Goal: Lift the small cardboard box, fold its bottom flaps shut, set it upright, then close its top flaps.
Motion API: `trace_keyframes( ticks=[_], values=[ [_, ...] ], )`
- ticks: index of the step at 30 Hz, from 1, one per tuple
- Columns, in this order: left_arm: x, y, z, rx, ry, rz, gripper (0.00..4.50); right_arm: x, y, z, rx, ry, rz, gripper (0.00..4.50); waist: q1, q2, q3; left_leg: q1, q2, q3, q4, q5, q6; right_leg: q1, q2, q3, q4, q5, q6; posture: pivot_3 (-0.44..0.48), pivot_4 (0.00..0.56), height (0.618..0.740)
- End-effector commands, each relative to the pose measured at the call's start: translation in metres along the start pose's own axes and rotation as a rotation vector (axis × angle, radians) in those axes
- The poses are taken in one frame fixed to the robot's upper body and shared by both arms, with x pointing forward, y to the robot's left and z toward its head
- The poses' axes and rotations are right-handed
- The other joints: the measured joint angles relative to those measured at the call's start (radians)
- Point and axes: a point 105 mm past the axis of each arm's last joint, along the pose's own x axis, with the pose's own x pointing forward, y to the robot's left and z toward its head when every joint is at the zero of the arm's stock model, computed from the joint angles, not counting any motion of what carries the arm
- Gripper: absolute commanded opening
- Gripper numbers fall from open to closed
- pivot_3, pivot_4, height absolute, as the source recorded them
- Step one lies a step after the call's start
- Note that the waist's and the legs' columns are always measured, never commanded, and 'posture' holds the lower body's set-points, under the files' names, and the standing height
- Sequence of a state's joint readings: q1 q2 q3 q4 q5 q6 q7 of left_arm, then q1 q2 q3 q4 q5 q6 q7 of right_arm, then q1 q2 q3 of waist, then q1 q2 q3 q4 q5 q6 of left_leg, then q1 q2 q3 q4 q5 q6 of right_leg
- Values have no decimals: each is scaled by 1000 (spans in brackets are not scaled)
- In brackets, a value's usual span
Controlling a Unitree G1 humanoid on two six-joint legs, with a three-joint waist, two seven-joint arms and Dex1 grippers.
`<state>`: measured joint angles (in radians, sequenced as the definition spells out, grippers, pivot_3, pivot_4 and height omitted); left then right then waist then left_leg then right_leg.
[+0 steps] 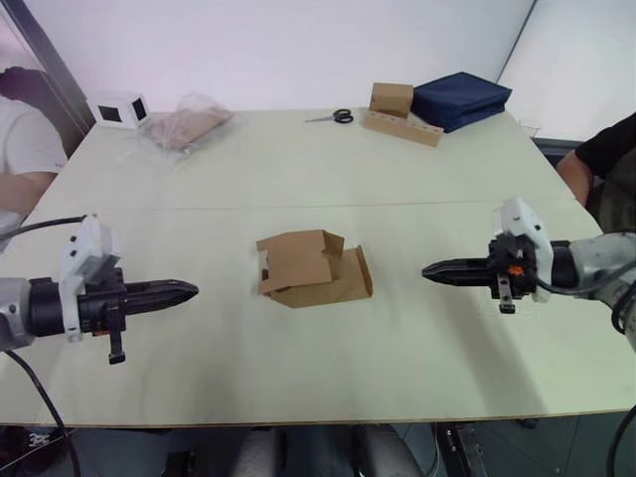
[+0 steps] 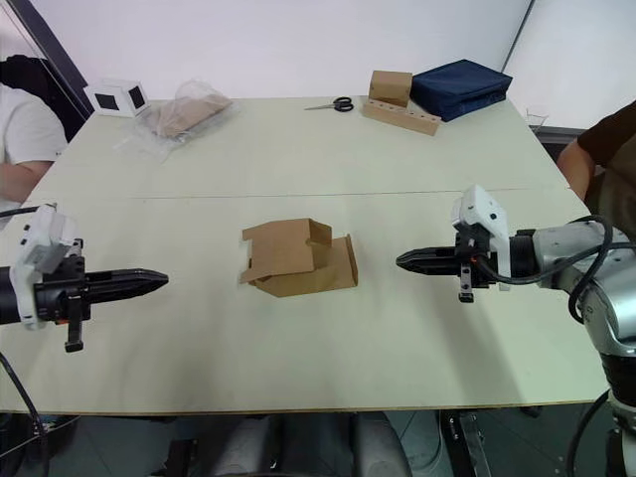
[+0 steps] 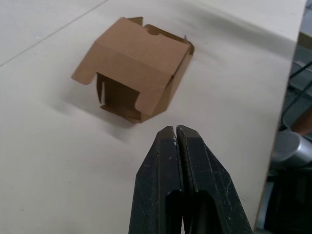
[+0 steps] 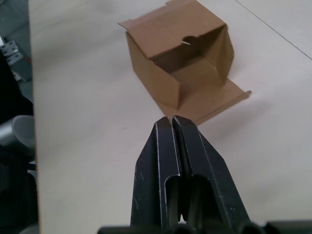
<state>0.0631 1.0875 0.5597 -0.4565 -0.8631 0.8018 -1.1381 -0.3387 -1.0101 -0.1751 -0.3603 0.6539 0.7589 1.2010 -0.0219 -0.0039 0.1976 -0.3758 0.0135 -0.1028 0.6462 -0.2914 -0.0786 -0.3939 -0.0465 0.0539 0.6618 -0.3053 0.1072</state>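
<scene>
The small cardboard box [image 1: 310, 268] lies on its side in the middle of the pale table [image 1: 298, 169], plain brown, with flaps hanging loose at both ends. Its open end faces my right side, one flap flat on the table [image 4: 209, 100]. My left gripper [image 1: 191, 291] is shut and points at the box from the left, a short gap away. My right gripper [image 1: 429, 269] is shut too and points at the box from the right, also apart from it. Neither holds anything. The left wrist view shows the box [image 3: 136, 68] beyond its shut fingertips.
At the back of the table lie scissors [image 1: 332, 117], a brown box on a flat cardboard strip [image 1: 397, 112], a dark blue bag [image 1: 459, 97], a plastic bag [image 1: 187, 123] and a white cube [image 1: 119, 108]. People sit at the left [image 1: 20, 149] and right [image 1: 606, 159] edges.
</scene>
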Motion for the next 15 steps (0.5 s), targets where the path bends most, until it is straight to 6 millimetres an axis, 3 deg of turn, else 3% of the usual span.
trace_keyframes(
  ticks=[1,15],
  values=[
    [4,-1,17,40,-50,-2,40,-3,3,16,-52,-39,-23,0,0,0,0,0,0,0,0,0,0,0,0,0,0,0,0,0,150,740],
    [15,9,12,24,-14,-41,40,8,21,14,-18,-65,-52,0,4,-1,1,-1,0,0,0,0,0,-1,1,0,1,0,0,0,150,740]
  ],
)
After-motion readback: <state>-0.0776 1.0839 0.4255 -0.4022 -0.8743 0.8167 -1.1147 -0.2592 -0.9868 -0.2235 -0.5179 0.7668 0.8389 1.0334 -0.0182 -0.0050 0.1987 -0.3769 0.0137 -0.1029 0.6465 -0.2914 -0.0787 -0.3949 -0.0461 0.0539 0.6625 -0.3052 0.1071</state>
